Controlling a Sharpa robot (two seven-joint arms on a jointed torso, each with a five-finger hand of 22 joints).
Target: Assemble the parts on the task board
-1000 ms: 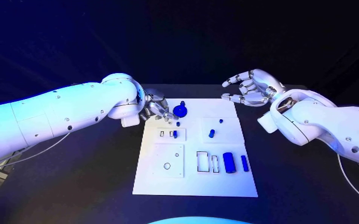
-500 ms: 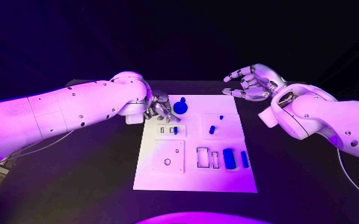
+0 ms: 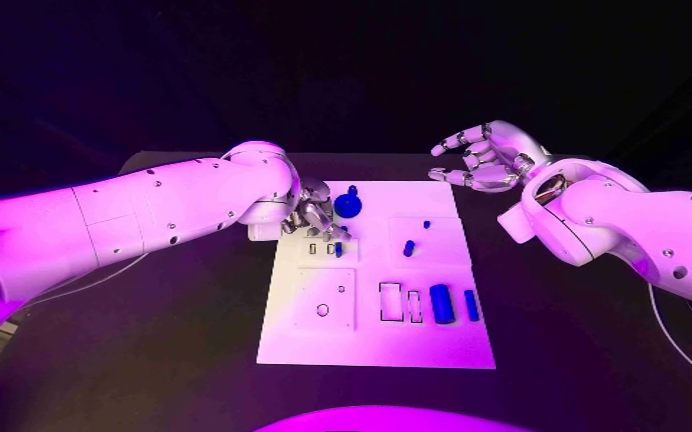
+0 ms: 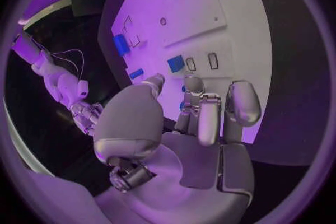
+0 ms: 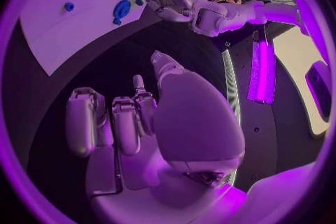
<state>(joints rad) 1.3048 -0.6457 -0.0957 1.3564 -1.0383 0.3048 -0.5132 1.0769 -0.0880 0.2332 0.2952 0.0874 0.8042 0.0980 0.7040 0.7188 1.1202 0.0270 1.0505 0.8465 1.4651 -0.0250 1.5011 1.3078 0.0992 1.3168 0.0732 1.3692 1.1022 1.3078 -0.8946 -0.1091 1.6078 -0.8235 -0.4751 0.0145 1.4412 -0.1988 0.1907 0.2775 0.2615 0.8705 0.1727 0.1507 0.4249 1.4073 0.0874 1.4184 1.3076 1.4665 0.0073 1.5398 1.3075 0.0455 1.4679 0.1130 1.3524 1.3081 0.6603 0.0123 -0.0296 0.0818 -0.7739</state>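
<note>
The white task board (image 3: 368,337) lies in the middle of the table. A round blue part (image 3: 348,205) stands near its far left corner. My left hand (image 3: 310,216) is right beside it with fingers curled. In the left wrist view, slivers of the round blue part (image 4: 183,89) peek between the thumb and fingers (image 4: 199,106); whether they grip it is unclear. A small blue part (image 3: 338,249) sits in a slot plate. Another blue part (image 3: 408,248) lies mid-board. Two long blue parts (image 3: 441,304) lie at the right. My right hand (image 3: 483,157) hovers beyond the far right corner, fingers apart, holding nothing.
A tiny blue piece (image 3: 426,224) lies near the board's far right. A raised plate with a round hole (image 3: 323,309) and narrow rectangular slots (image 3: 389,303) occupy the near half. Black table (image 3: 173,352) surrounds the board on both sides.
My left hand has edged slightly further over the board's far left corner, towards the small blue part in the slot plate. The right hand has hardly moved.
</note>
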